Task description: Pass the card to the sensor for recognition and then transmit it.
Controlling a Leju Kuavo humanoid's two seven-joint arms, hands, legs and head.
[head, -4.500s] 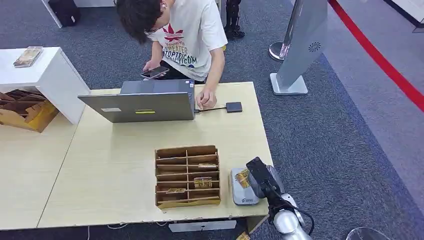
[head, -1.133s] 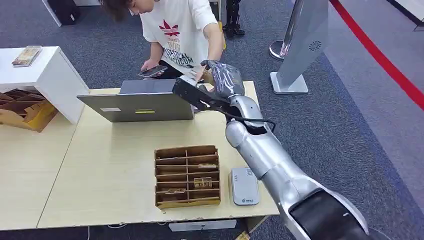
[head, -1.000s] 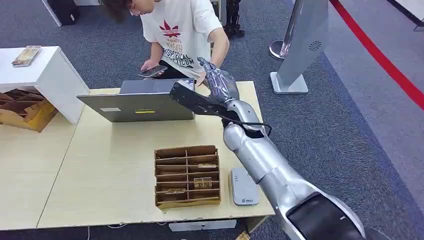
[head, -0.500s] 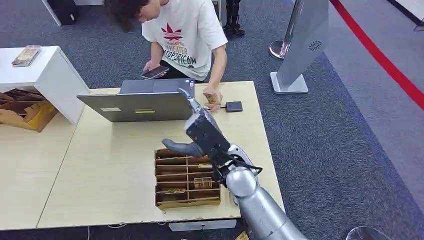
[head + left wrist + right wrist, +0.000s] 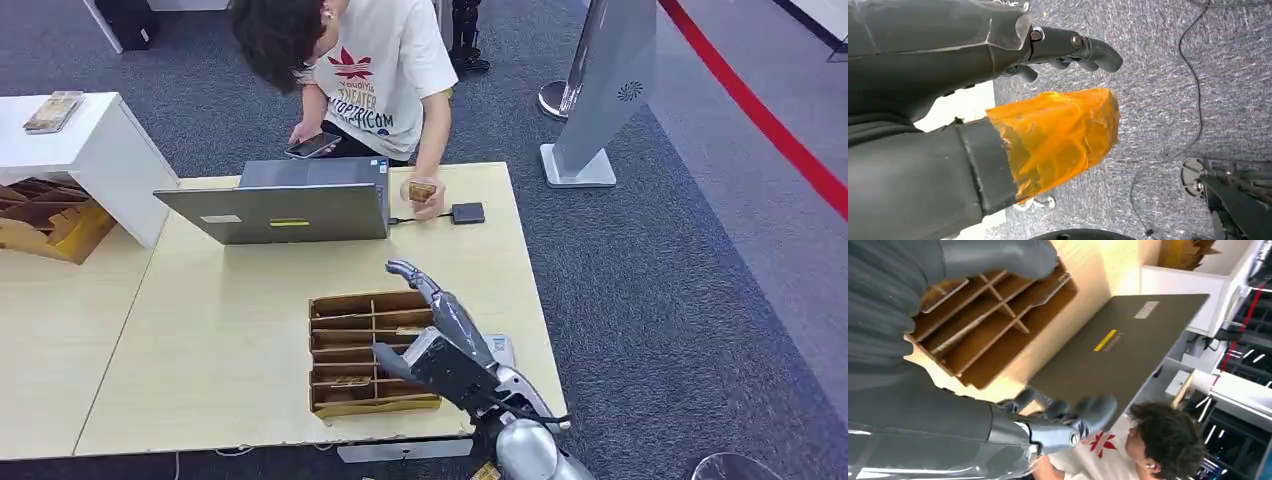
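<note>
Bright, even overhead light; soft shadows. Head view sharp. Right wrist view motion-blurred. Left wrist foreground soft.

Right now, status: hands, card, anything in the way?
Right hand empty, fingers spread, above the divider box. Left hand hanging, empty. Card in the person's hand by the laptop. Nothing blocking.

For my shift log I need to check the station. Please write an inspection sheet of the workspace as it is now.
Surface: pale wooden table, bare at the left.
Job's things: small card in the person's hand; grey flat card sensor; brown cardboard divider box.
Clutter: grey laptop.
Hands: right hand open above the box; left hand hangs over carpet.
Cables: black cable to a small black hub.
Surroundings: white cabinet, grey stand.
</note>
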